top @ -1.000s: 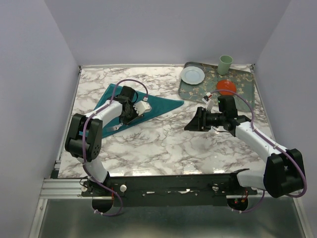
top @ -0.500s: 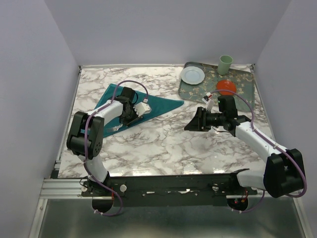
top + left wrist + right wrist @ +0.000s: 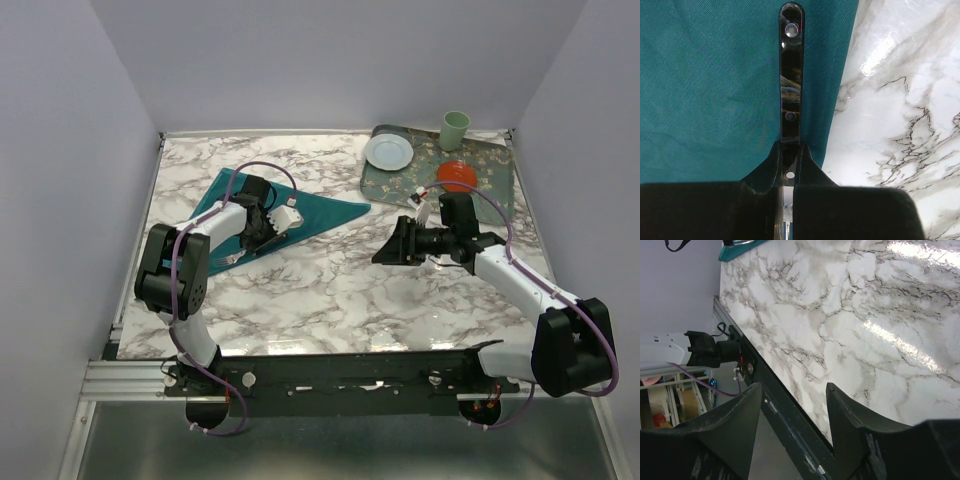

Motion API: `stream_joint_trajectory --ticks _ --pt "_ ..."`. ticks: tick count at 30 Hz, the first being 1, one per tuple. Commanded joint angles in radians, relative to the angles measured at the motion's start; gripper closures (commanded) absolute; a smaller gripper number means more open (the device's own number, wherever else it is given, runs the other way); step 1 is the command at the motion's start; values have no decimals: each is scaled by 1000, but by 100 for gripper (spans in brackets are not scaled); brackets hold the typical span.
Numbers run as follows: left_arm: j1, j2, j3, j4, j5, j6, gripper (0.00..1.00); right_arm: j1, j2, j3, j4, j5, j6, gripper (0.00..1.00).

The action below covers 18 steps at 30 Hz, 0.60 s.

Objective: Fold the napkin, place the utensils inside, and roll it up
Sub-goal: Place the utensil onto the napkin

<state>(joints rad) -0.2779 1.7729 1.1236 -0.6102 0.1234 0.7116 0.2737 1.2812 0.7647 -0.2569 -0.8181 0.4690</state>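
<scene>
1 dark-handled utensil (image 3: pixel 791 75) is clenched in the left tool (image 3: pixel 789 150), its handle over the napkin (image 3: pixel 710 85) just inside the cloth's edge; best to lower it flat, parallel to that edge, before releasing. Left arm (image 3: pixel 215 232) stretches forward, wrist tipped down; right tool (image 3: pixel 790 390) hangs spread above bare worktop (image 3: pixel 865 315), well apart
</scene>
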Motion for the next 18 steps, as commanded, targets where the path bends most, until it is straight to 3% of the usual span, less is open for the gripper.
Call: stream_joint_trajectory --ticks 1,18 --pt "6 3 -8 12 -7 8 88 -2 6 19 -16 -27 -18 38" --pt "-4 14 -8 21 -42 6 71 -2 7 16 -13 -36 -18 38"
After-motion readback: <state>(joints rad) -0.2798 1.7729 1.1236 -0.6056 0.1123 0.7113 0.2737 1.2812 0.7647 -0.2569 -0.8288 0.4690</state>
